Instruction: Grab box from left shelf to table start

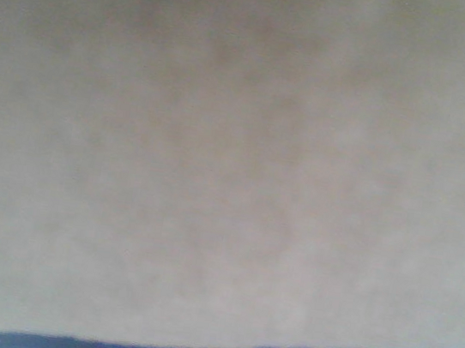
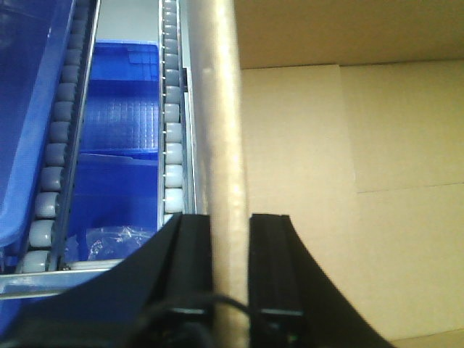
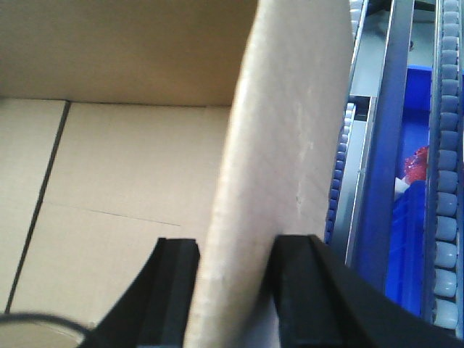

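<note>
Warehouse or order-picking storage area, going by grey roller tracks (image 2: 172, 145), blue plastic bins (image 2: 119, 101) in lanes between them, open cardboard box (image 2: 326, 203) alongside.

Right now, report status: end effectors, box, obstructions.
Left end effector shut on box wall. Right end effector shut on another wall. Roller rails and blue bins close alongside; front view blurred.
</note>
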Controlling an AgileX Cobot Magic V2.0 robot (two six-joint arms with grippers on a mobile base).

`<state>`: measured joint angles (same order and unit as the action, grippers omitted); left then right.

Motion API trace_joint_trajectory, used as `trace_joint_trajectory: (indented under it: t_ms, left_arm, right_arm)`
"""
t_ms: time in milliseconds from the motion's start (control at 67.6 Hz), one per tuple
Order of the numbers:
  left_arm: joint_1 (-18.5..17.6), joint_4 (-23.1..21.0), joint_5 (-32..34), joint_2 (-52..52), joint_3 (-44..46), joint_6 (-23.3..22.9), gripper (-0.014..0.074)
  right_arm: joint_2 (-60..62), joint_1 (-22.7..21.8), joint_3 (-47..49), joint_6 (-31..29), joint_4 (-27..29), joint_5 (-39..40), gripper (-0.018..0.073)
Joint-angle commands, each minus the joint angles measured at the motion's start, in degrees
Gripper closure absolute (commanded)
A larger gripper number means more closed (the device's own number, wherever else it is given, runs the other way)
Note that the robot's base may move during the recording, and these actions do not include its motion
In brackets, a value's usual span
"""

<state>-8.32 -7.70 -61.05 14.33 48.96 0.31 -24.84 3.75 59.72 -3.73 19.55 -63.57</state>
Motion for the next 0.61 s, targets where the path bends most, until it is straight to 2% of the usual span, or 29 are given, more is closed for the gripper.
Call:
trace_joint_trajectory:
  t_ms: [0,296,592]
  left_arm:
    - [-0.6,-6.3,9.5,0.7,4.6,1.2,0.0696]
    - [-0.6,-4.5,5.8,0.7,14.1,1.2,0.0696]
    - [-0.6,-4.5,4.0,-0.9,17.2,1.2,0.0696]
  right_arm:
    - [-0.6,0.2,1.8,0.2,7.1,7.2,0.0492]
    - [-0.6,0.2,1.8,0.2,7.1,7.2,0.0492]
    - [-0.6,0.2,1.8,0.2,7.1,7.2,0.0492]
